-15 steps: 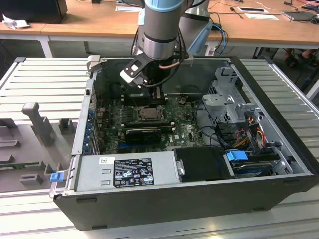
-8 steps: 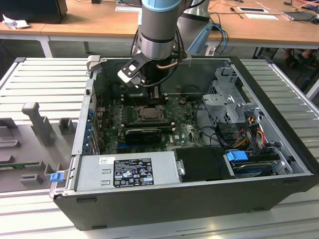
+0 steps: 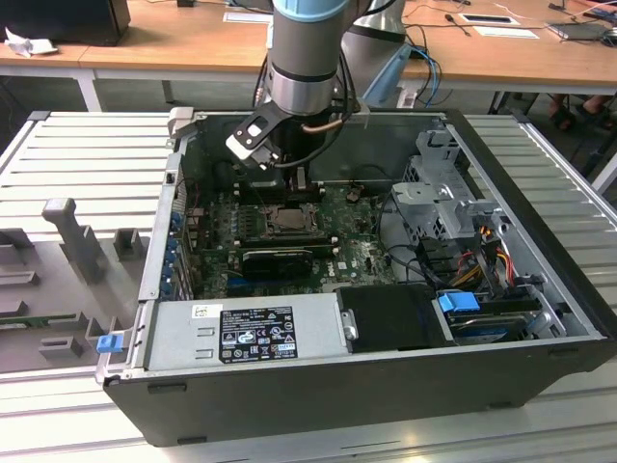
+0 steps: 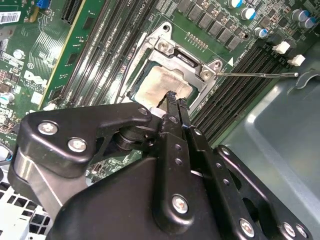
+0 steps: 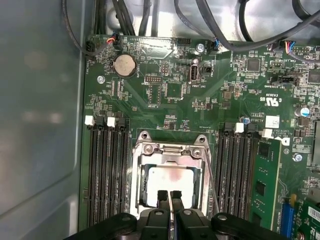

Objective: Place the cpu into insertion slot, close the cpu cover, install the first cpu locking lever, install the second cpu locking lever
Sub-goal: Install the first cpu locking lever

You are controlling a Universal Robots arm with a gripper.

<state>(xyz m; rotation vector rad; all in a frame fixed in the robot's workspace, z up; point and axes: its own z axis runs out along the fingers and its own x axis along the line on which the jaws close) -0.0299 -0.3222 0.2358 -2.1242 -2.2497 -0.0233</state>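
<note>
Closed fingers point(image 5: 161, 199) were down at the seated cpu point(image 5: 170, 180).
It looked light, stiff and fragile, and the thin cpu cover point(image 5: 170, 151) seemed best pressed at its rim.

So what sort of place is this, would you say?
Probably a robotics lab or workshop: an open computer case lies on a slatted metal workbench, wooden desks with papers stand behind, and a robot arm reaches into the case.

Ribbed grey metal worktop point(image 3: 87, 145) in front, long wooden desk point(image 3: 183, 39) with scattered papers point(image 3: 506, 32) behind
</note>
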